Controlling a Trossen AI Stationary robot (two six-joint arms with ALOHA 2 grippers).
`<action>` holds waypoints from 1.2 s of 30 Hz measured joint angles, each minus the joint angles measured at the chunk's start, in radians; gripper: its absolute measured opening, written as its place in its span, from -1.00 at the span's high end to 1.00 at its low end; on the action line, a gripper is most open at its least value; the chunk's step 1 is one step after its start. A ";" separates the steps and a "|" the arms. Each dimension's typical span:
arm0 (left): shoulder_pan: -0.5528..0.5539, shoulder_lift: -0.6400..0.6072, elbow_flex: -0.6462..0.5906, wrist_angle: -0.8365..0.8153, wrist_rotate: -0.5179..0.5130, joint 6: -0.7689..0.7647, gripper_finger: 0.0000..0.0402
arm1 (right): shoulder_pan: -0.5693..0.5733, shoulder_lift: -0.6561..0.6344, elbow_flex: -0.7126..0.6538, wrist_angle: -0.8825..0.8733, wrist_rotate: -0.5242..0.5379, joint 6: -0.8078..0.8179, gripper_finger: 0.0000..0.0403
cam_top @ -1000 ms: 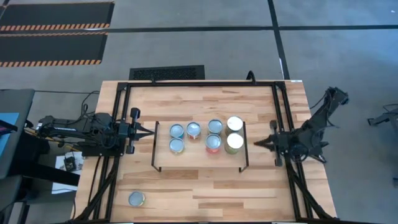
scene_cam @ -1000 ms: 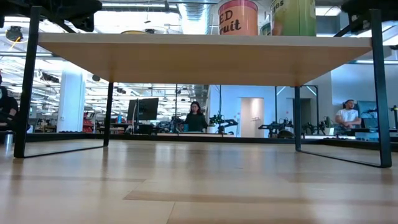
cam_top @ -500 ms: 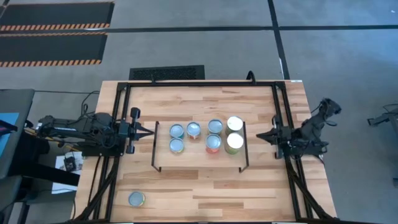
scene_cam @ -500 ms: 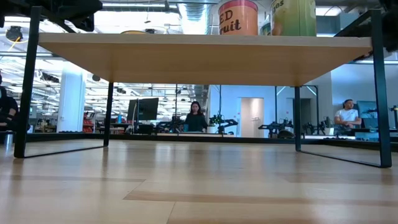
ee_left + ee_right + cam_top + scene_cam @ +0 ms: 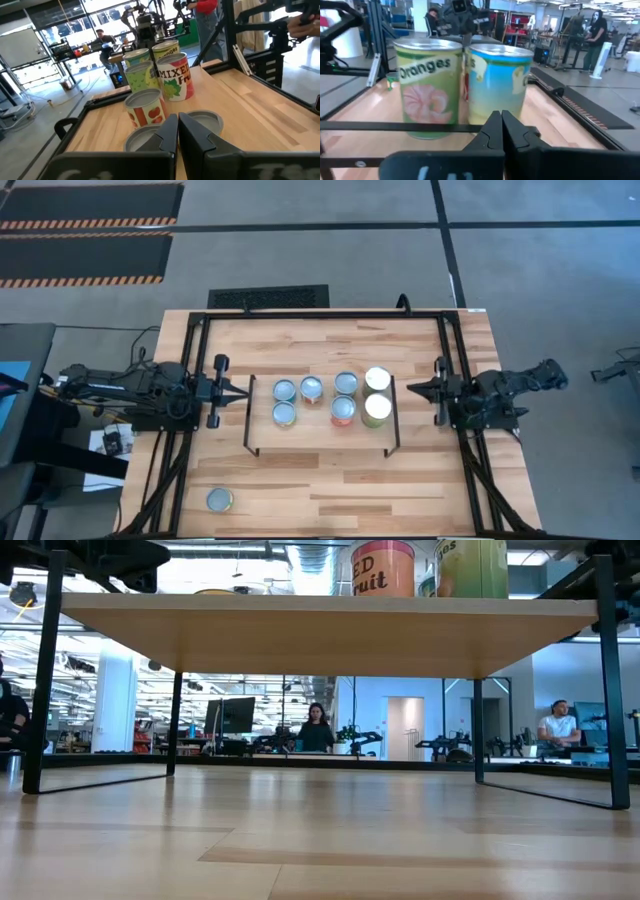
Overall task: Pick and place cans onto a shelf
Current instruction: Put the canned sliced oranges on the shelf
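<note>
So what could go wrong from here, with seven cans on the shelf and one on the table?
The last can sits near the table's front edge, off the shelf; a clumsy grasp might roll it off. The shelf cans stand tightly grouped, so placing another could knock the tall oranges can. The left gripper and right gripper, both with jaws shut, flank the shelf and could bump its legs.

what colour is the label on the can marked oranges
Green, with a pinkish fruit picture below the dark green lettering on the Oranges can; the right wrist view shows it best.
</note>
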 joint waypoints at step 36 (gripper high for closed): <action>-0.467 0.487 0.477 -0.682 -0.238 -0.527 0.98 | -0.273 0.000 -0.149 0.207 -0.237 -0.003 0.94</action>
